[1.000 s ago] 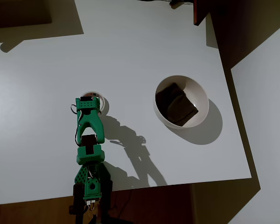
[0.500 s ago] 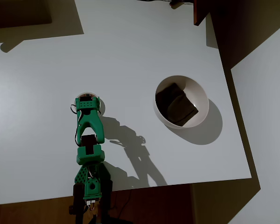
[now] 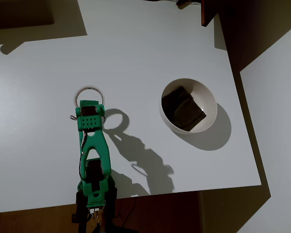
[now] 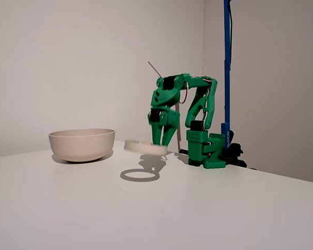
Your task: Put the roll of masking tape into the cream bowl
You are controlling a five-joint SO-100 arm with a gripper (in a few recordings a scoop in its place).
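While a green robot arm (image 4: 190,112) reaches out from its base at the table's near edge in the overhead view, its fingers (image 4: 159,141) are closed on one edge of the roll of masking tape (image 4: 145,147). Seen from the side in the fixed view, the cream-white ring hangs level in the air, clear of the white table (image 4: 146,208), with its ring-shaped shadow (image 4: 141,175) lying on the surface below it. From overhead, the roll of masking tape (image 3: 88,94) sticks out just past the end of the arm. Well apart from it, toward the right of the overhead view, stands the cream bowl (image 3: 207,99), upright on the table, with a dark brown square block (image 3: 183,108) lying inside it. In the fixed view the cream bowl (image 4: 82,144) sits to the left of the roll.
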